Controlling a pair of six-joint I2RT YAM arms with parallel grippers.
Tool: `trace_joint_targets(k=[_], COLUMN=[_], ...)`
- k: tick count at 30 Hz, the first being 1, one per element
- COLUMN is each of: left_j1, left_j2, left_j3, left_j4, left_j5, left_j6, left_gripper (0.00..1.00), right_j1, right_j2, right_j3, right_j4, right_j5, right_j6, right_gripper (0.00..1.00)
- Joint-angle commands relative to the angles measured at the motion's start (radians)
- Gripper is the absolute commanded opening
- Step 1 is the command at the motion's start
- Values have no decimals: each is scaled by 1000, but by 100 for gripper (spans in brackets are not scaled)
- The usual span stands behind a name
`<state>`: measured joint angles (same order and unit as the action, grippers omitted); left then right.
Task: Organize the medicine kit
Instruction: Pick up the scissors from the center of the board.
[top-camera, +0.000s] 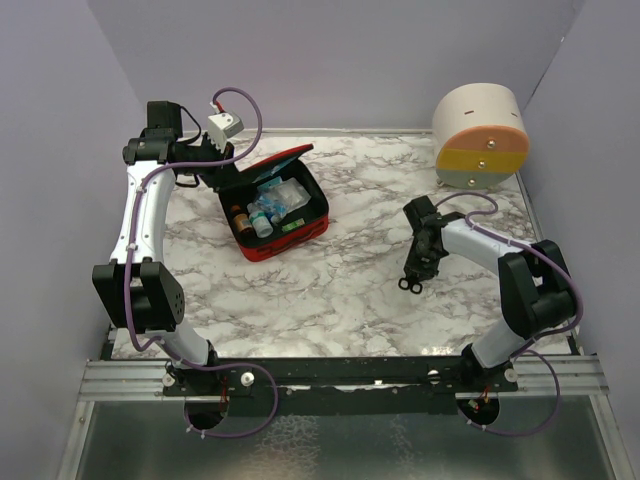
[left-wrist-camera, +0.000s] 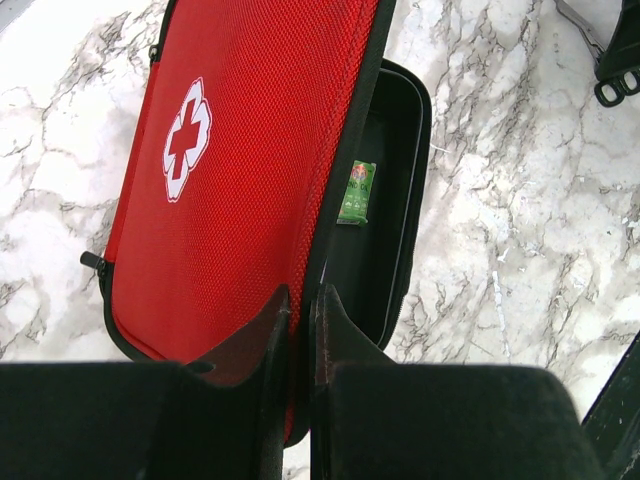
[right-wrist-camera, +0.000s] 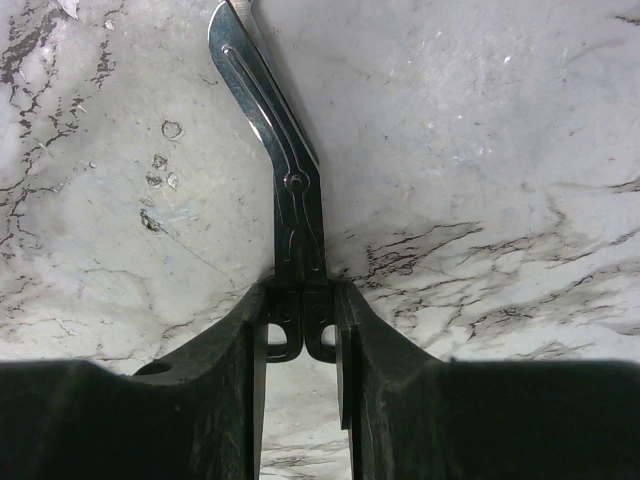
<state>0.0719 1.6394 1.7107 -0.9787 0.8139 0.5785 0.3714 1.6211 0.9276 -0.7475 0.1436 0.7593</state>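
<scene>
R gripper (right-wrist-camera: 300, 330) is pinching bandage scissors (right-wrist-camera: 293, 185) at the loop end, blades pointing fwd; medicine kit (top-camera: 295, 236) is lying well to its left, L gripper (left-wrist-camera: 300, 325) clamping lid (left-wrist-camera: 250, 150) open.

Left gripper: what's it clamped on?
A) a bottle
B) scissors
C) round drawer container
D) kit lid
D: the left gripper is shut on the edge of the red lid, holding the medicine kit open. The scissors sit in the right gripper.
</scene>
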Motion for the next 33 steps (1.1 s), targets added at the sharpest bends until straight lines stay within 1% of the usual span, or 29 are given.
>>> trace_joint_targets(k=[1,10,18,24,33], left_j1=[8,7,8,8,7], left_j2=[-35,-36,-36,-37,-33], left_j3=[16,17,21,16,16], left_j4=[-57,-57,-60,-61,-61], left_j5=[-30,-36,-35,-36,-38], left_j6=[-5,0,1,3,-2], left_gripper=[0,0,0,0,0], right_j1=[-2,-2,-2,-2,14], right_j2=[46,6,-1,-7,-34], right_j3=[-37,27,197,347,437], right_j4=[-62,-68,-113,-143,-60], right_j5=[42,46,44,-4,-112], right_j6=[2,-24,-70,-116,-163], right_gripper=[1,1,1,1,1])
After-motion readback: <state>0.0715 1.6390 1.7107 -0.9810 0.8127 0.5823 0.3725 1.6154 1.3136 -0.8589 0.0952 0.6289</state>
